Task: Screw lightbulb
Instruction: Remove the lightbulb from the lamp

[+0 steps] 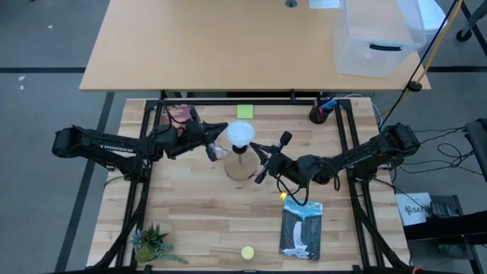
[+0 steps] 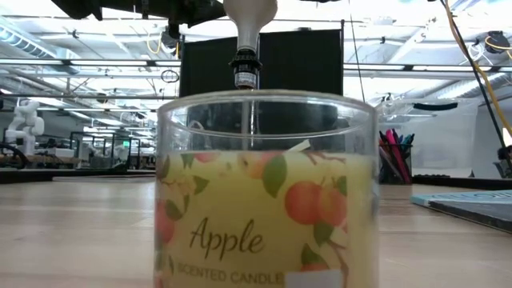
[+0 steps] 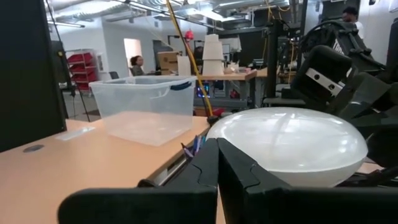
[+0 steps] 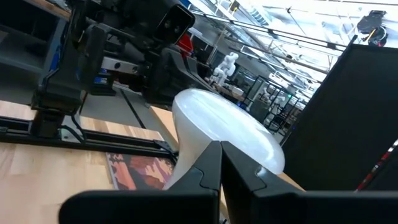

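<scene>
The lightbulb (image 1: 240, 134) stands upright with its white dome up. Its threaded screw base (image 2: 246, 70) points down over the round wooden cone base (image 1: 240, 167). In the low view the candle jar hides the wooden base. My left gripper (image 1: 225, 134) is shut at the dome's left side, and the dome (image 3: 286, 146) fills the left wrist view just past its fingers. My right gripper (image 1: 254, 148) is shut at the bulb's right side, and the bulb (image 4: 217, 121) rises right behind its fingertips. My left gripper's shut fingertips (image 3: 217, 149) reach level from the table's left to the dome's left edge (image 3: 233, 134). They seem to rest against it, but the fingers hide the exact spot. My right gripper's shut fingertips (image 4: 221, 152) come level from the table's right, against the lower part of the dome (image 4: 199, 140) near the neck. The fingers cover the spot itself.
A glass apple-scented candle jar (image 2: 264, 200) stands close in front of the low camera. The table also holds a green note (image 1: 244, 112), a black pen cup (image 1: 319, 114), a dark book (image 1: 302, 228) and a small plant (image 1: 152, 243). A clear bin (image 1: 377, 38) sits on the far desk.
</scene>
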Action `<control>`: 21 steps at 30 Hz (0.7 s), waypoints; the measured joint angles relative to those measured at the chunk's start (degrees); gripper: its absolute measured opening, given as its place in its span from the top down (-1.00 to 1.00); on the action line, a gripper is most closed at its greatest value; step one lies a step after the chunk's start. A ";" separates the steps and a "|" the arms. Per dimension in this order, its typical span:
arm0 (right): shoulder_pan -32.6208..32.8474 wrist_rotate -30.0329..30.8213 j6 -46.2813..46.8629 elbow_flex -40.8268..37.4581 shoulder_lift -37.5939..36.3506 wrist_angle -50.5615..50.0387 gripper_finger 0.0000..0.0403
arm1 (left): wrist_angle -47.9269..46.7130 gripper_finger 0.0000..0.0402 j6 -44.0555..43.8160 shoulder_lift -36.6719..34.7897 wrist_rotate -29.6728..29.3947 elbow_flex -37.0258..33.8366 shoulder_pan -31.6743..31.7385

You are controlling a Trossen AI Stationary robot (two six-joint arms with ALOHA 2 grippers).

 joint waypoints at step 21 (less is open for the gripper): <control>-0.04 5.33 -0.67 0.00 -0.15 -1.76 1.00 | -2.65 1.00 0.22 -0.06 -9.70 0.02 -8.26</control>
